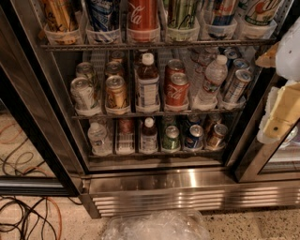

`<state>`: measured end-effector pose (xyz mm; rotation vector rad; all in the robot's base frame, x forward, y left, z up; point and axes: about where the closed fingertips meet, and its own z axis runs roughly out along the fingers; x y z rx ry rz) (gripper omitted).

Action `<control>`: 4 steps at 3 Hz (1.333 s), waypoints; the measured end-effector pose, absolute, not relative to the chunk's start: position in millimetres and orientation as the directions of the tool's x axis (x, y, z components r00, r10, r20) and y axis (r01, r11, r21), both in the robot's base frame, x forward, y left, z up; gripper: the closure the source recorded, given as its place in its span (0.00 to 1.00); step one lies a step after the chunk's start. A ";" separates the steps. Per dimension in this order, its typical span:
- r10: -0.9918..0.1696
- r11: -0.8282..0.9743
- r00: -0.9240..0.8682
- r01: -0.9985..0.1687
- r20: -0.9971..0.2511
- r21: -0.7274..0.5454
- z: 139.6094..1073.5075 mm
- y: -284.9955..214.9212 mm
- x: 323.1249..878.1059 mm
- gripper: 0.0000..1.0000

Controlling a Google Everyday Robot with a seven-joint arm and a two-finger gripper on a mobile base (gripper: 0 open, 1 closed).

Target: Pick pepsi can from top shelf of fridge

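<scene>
Cream and white plastic at the right edge is all that shows of the gripper (280,112). It hangs in front of the fridge's right door post, level with the middle rack, and it is wide open. A white rounded part of the arm (290,51) sits above it, cut off by the picture's edge, so the pose of the arm beyond that is hidden.

Nearest it on the middle rack lie tilted silver-topped cans (236,84), then a clear water bottle (213,77). Further in are two red Coca-Cola cans (177,89), a dark bottle with a white cap (148,84), a gold can (116,91) and a silver can (83,93). Their small print cannot be read.

Above, the top shelf (206,43) carries a row of translucent cup holders (182,33). The pepsi can (104,14) stands upright in the second holder from the left, dark blue with white lettering, its top out of view, well apart from the gripper. Just beside it on the right is a red can with white Coca-Cola script (143,14), then a green-and-white can (182,13). A golden can (58,16) stands on its left.

The fridge (197,194) has a black frame and a ribbed stainless base. Orange and black cables (28,218) trail over the speckled floor at the left, and crumpled clear plastic (157,227) lies at the bottom edge.
</scene>
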<state>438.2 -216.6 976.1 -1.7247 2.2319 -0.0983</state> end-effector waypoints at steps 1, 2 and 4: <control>-0.953 0.270 -0.221 -0.931 -0.207 -0.245 976.2 -216.6 438.2 0.00; -0.946 0.278 -0.221 -0.928 -0.237 -0.248 977.5 -213.3 439.4 0.00; -0.812 0.411 -0.261 -0.891 -0.521 -0.194 973.0 -192.1 443.8 0.00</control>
